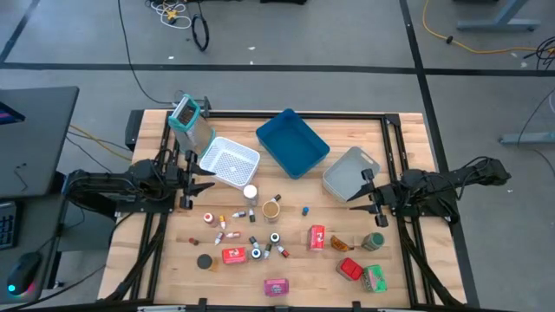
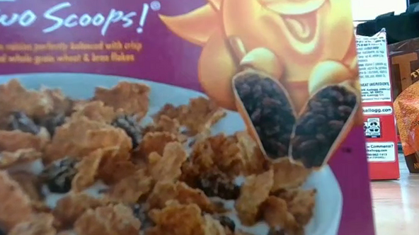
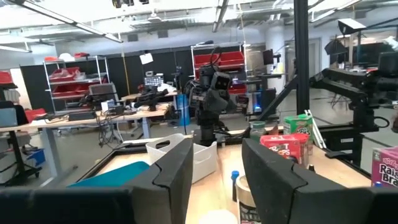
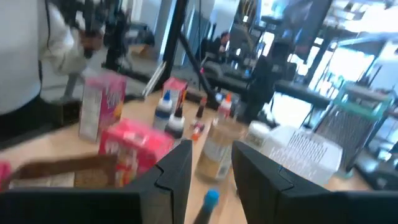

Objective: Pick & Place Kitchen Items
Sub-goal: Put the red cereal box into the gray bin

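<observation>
Many small kitchen items lie scattered over the near half of the wooden table: a brown jar [image 1: 271, 209], a white-capped jar [image 1: 250, 192], a blue-capped bottle [image 1: 306, 209], red packets [image 1: 316, 237], a red tin [image 1: 231, 255], a pink box [image 1: 277, 286] and a green packet [image 1: 375, 278]. My left gripper [image 1: 192, 184] hovers open at the table's left, beside the white mesh basket [image 1: 230, 162]. In its wrist view the left gripper [image 3: 217, 168] is empty. My right gripper [image 1: 360, 198] is open at the table's right, near the grey bin [image 1: 351, 172]. In the right wrist view the right gripper [image 4: 211, 162] faces the jar [image 4: 217, 149].
A blue tray [image 1: 292, 143] sits at the far middle, between basket and bin. A teal device [image 1: 186, 117] stands at the far left corner. A cereal box [image 2: 168, 133] right before the low camera blocks nearly all of that view. Bare wood shows at the near left.
</observation>
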Controlling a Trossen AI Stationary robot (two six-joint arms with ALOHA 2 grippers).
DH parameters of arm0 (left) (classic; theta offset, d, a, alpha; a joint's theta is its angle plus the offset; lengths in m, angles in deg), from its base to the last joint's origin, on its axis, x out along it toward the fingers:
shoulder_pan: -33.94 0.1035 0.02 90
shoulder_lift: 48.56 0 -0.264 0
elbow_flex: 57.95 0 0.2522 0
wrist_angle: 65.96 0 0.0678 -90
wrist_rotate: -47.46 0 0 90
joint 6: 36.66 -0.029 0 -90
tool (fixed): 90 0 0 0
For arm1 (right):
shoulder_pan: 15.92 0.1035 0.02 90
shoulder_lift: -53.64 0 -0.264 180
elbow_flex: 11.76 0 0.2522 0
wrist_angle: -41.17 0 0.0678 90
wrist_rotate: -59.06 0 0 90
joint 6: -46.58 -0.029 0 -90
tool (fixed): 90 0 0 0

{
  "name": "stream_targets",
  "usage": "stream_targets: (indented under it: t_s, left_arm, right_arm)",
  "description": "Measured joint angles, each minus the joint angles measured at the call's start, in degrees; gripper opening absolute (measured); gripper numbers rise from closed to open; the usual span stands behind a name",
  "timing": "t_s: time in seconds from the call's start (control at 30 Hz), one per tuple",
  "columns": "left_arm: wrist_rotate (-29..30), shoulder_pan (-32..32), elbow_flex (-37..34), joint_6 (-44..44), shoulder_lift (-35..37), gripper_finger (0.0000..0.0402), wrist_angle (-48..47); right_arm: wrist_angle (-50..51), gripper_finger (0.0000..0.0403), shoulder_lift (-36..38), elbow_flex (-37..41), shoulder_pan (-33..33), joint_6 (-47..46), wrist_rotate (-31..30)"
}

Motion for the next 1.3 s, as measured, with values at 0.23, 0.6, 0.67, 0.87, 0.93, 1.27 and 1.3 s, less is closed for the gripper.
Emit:
stream_targets:
  t_s: [0.23, 0.6, 0.67, 0.87, 0.93, 1.27, 1.3]
  left_arm:
    - [-2.8, 0.0, 0.2, 3.5, 0.0, 0.0203, 3.5]
    - [-7.0, 0.0, 1.6, 3.7, 0.0, 0.0219, 10.0]
    - [-6.3, 0.0, 1.6, 1.4, 0.0, 0.0217, 10.8]
    - [-1.2, 0.0, 1.7, -5.1, 0.0, 0.0216, 14.6]
    - [-0.8, 0.0, 1.7, -6.9, 0.0, 0.0215, 15.9]
    - [1.1, 0.0, 1.7, -16.4, -1.0, 0.0215, 18.7]
    - [1.5, 0.0, 1.7, -16.4, -1.6, 0.0215, 20.1]
  right_arm:
    - [-15.1, 0.0123, 0.0, 0.0, 0.0, -12.1, 0.0]
    - [-27.7, 0.0123, 0.0, 0.0, 0.0, -11.1, 0.0]
    - [-29.0, 0.0123, 0.0, 0.0, 0.0, -11.1, 0.0]
    - [-30.0, 0.0123, 0.0, 0.0, 0.0, 3.0, -4.4]
    - [-32.1, 0.0123, 0.0, 0.0, 0.0, 11.4, -10.7]
    - [-34.3, 0.0125, -0.9, 0.0, 0.0, 19.7, -8.8]
    - [-34.6, 0.0128, -1.3, 0.0, 0.0, 20.4, -5.9]
